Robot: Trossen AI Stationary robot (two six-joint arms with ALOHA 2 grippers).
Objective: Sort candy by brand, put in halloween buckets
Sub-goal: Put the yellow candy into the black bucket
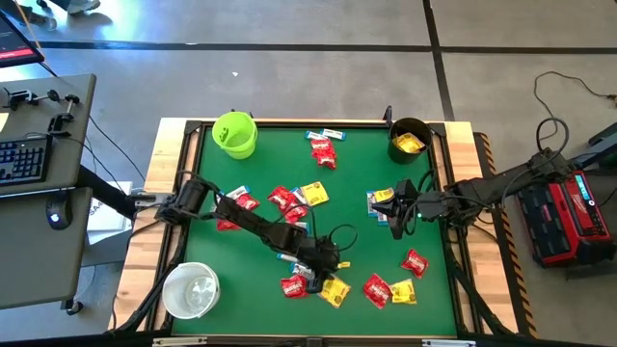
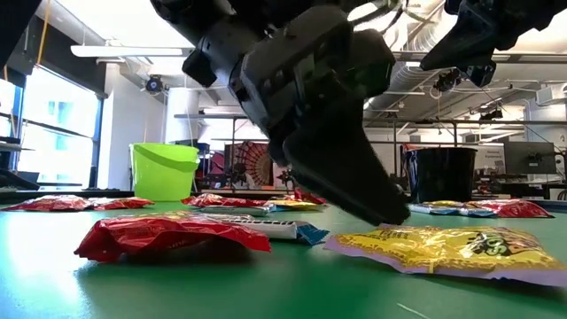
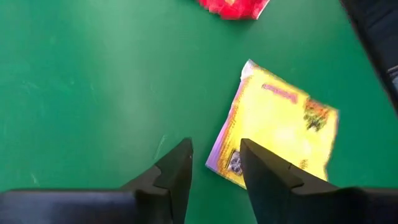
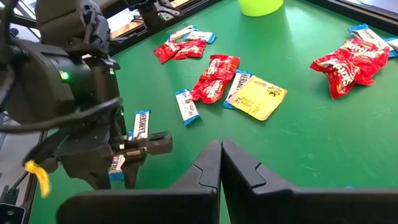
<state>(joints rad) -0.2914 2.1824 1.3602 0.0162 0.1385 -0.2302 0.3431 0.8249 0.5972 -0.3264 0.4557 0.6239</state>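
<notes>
I'm driving from the high view and using the green table mat (image 1: 260,241) as my landmark for everything. Biggest things first: the three buckets sit around its edges, the lime green bucket (image 1: 234,134) at the far left corner, the black bucket (image 1: 409,140) at the far right corner with a yellow packet already inside, and the white bucket (image 1: 191,290) at the near left corner, looking empty from here. The left arm reaches across the mat toward its near middle, and the left gripper (image 1: 328,274) is down low over a yellow packet (image 3: 273,130); in the wrist view its fingers (image 3: 174,177) are parted with nothing between them, one finger over the packet's edge and the other over bare mat. The right gripper (image 1: 397,220) hangs over the right side of the mat, closed tight and empty. The rest of the candy is scattered across the mat's far side, middle and near side, red packets (image 4: 214,76), more yellow ones and slim white-and-blue bars (image 4: 186,107). My guess is that packet is light, soft and crinkly, lying flat, so it'll probably slide if nudged. I'd pinch across one short edge and press down lightly.
</notes>
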